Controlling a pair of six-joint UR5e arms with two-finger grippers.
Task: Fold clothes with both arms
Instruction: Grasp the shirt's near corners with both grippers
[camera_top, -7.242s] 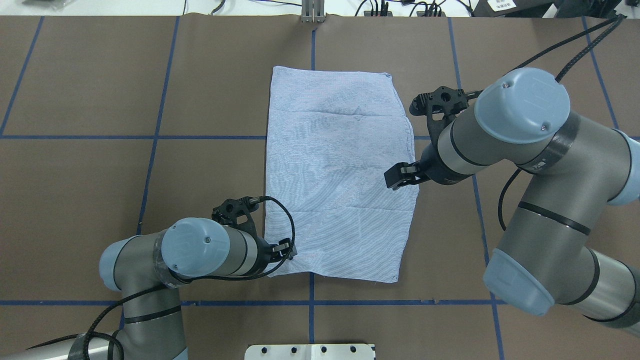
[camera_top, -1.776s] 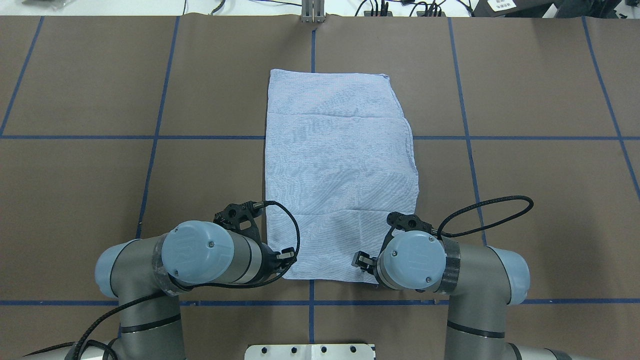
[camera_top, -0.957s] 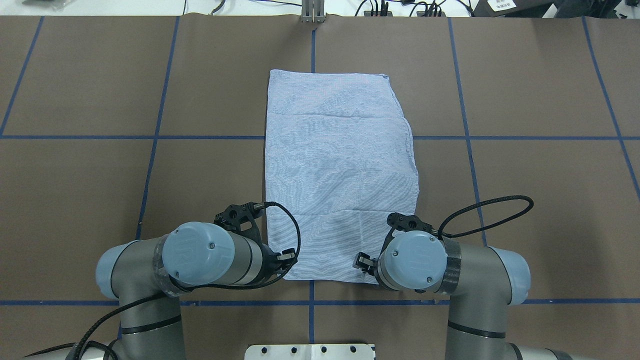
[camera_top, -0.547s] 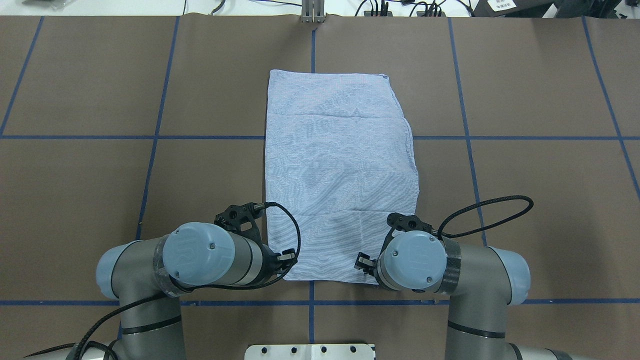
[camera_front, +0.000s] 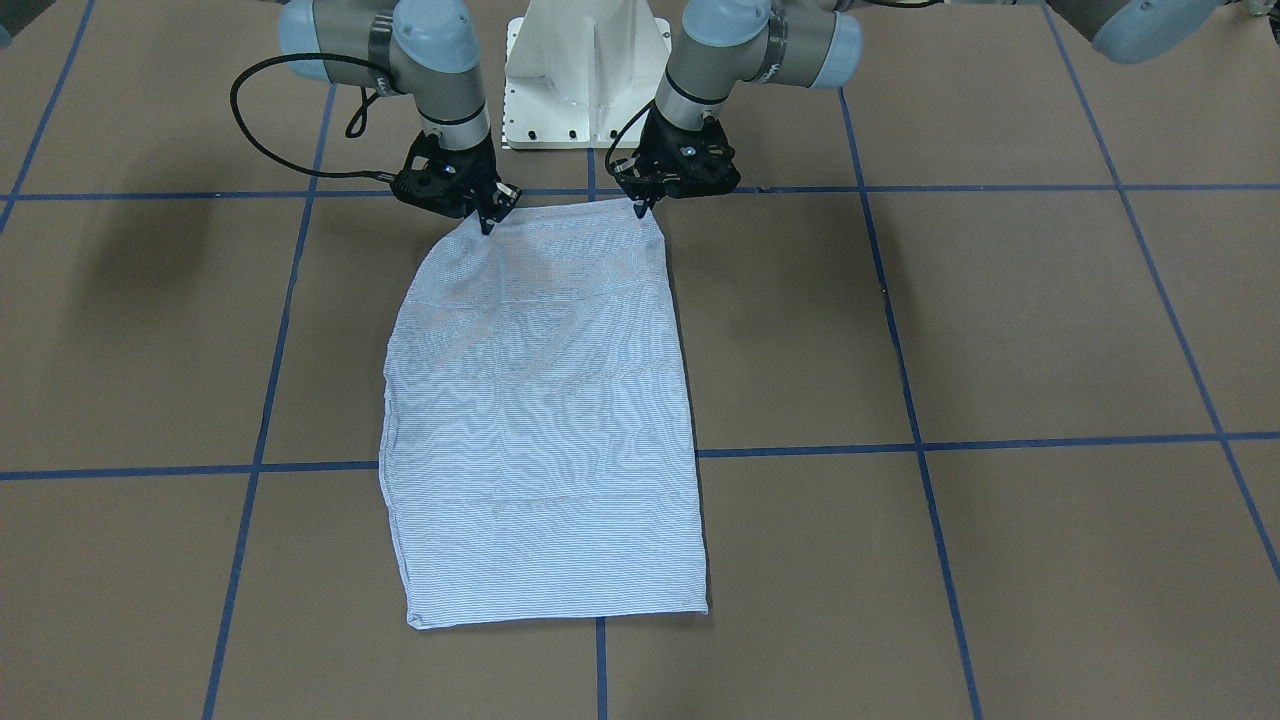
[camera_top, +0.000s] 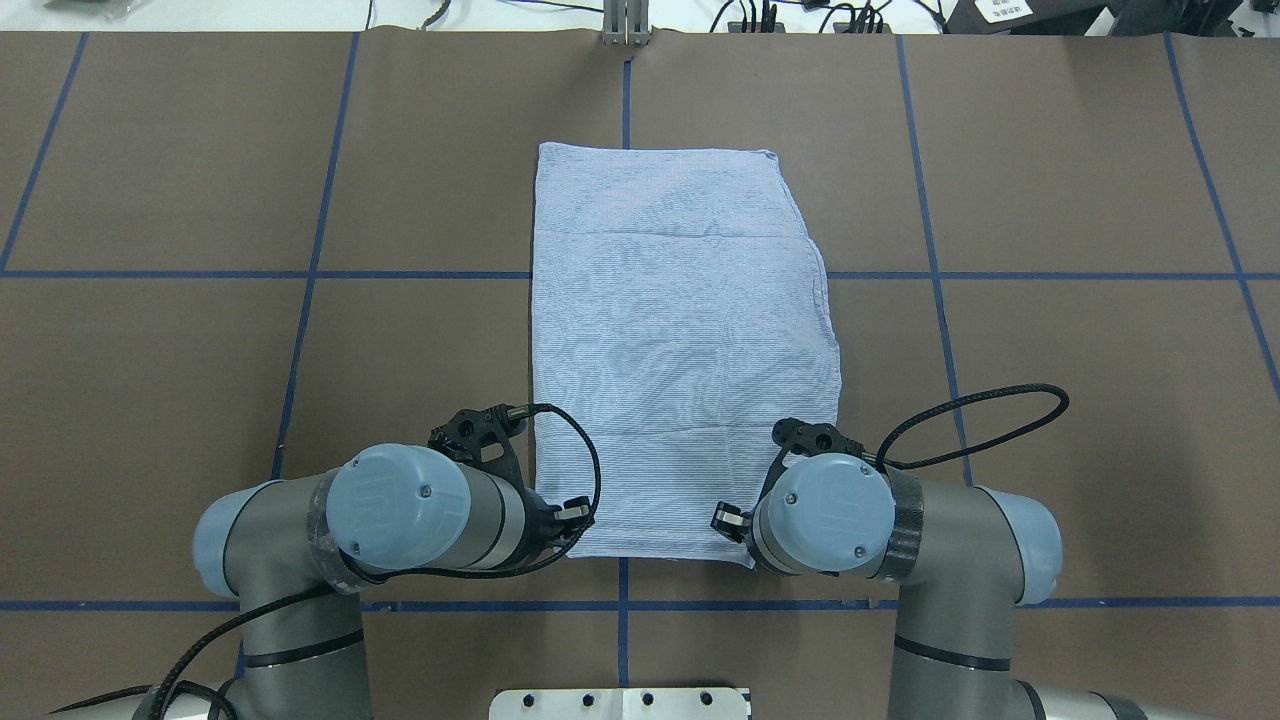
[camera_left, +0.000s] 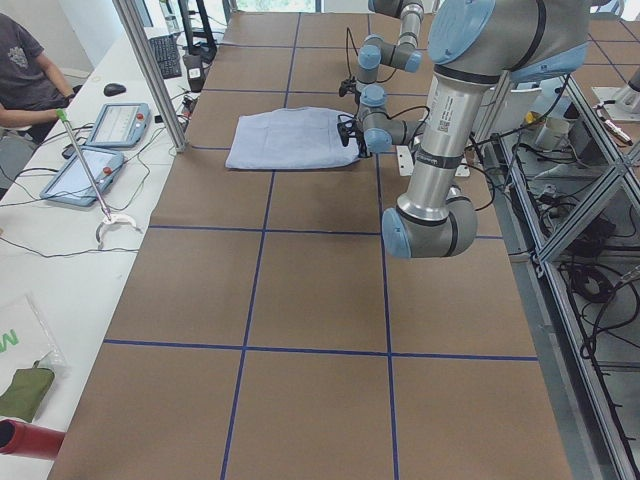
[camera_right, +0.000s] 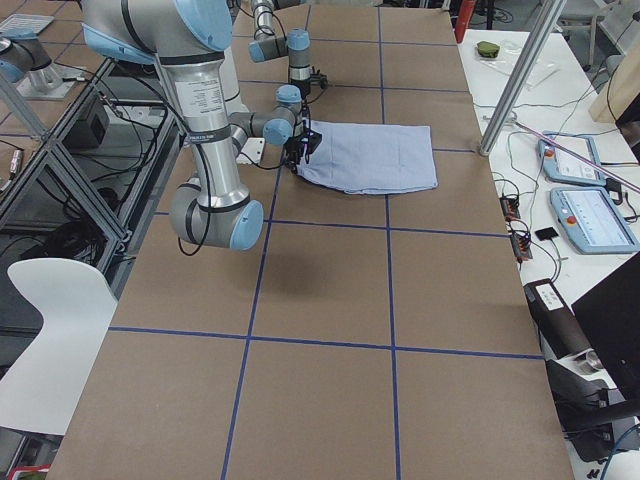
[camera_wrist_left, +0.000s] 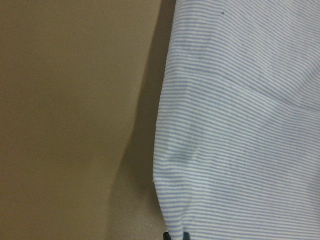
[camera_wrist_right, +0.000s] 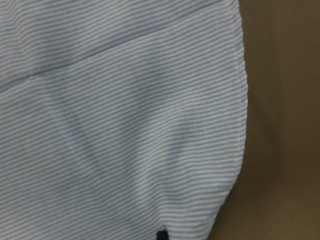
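While the left jaws clamp one corner and the right jaws close on another, the shirt (camera_top: 680, 330) lies on a blue-taped brown table (camera_top: 1080, 200).

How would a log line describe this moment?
shirt: folded flat | left gripper: shut on robot-side corner | right gripper: closing on other robot-side corner

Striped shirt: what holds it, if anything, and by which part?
The shirt is held by the left gripper only: it pinches one corner of the edge nearest the robot, the right gripper is still closing on the other corner.

Overhead, both arms (camera_top: 400, 510) hide the shirt's (camera_top: 680, 330) near corners (wrist views apparently crop the fingers (camera_wrist_left: 176, 236)).
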